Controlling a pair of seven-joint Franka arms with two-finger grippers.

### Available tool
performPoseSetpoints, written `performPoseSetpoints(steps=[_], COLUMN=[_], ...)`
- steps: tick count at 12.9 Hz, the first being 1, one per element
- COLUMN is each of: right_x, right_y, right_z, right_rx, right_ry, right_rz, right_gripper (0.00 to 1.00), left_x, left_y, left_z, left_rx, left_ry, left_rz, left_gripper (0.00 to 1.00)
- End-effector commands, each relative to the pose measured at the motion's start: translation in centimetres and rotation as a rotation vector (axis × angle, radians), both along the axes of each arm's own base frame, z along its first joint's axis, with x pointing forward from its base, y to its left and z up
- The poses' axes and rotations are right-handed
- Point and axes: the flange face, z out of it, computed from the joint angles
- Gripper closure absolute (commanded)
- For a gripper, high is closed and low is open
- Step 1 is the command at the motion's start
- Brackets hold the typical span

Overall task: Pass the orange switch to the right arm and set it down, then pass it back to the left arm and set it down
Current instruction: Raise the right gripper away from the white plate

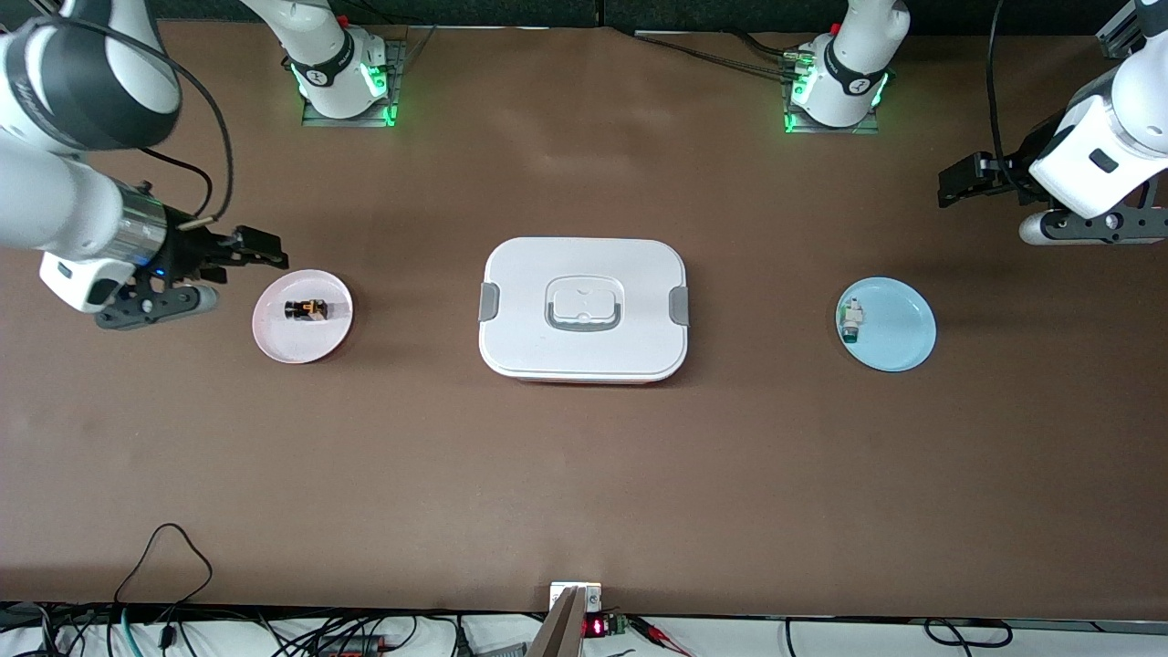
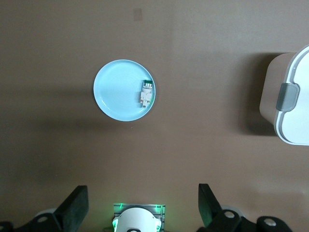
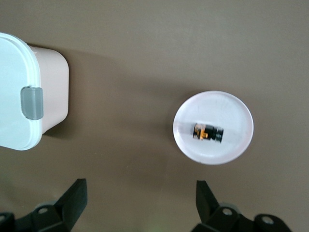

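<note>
The right gripper (image 1: 260, 246) hangs with its fingers spread and holding nothing, over the worktop (image 1: 584, 474) just beside the rim of a pink plate (image 1: 274, 342). The orange switch (image 1: 306, 309) lies on its side in the middle of that plate, toward the right arm's end. A bare brown stretch separates the plate from the box (image 1: 584, 308), which sits mid-worktop with its lid latched. Past another open stretch, a blue plate (image 1: 899, 328) carries a white-and-green switch (image 1: 850, 321) against its rim nearest the box. The left gripper (image 1: 958, 182) hovers released and empty over bare worktop, well apart from the blue plate.
</note>
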Motion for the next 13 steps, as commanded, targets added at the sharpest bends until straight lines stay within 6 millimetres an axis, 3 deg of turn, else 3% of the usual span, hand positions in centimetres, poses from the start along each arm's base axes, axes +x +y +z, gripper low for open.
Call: performPoseSetpoints(steps=[1,3,5,6,8,13], right_x=[-0.4,-0.3,0.2,0.5,0.7,0.7], right_y=[-1.0,-2.4,-6.6,-7.8,-9.2,-10.4], right_z=[4.4,6.8,8.2,8.4,8.7,7.8], right_rx=[-0.068,-0.19,-0.277,-0.282,-0.281,-0.275], right_ry=[0.001,-0.032,-0.076,-0.1,-0.127,-0.119], right_rz=[-0.025,-0.005,-0.067,-0.088,-0.127,-0.148], right_gripper=[0.0,0.0,0.0,0.0,0.0,0.0], left_x=[-0.2,-0.1,-0.1,-0.1,-0.1,0.0], left_y=[0.0,-0.1,-0.1,0.0,-0.1,-0.3], left_z=[0.8,0.7,0.7,0.7,0.7,0.8], left_rx=[-0.017,-0.014,-0.015,-0.016,-0.016,-0.017], left_ry=[-0.011,-0.011,-0.012,-0.012,-0.012,-0.023], left_rz=[-0.019,-0.019,-0.019,-0.018,-0.019,-0.022], left_gripper=[0.0,0.0,0.0,0.0,0.0,0.0])
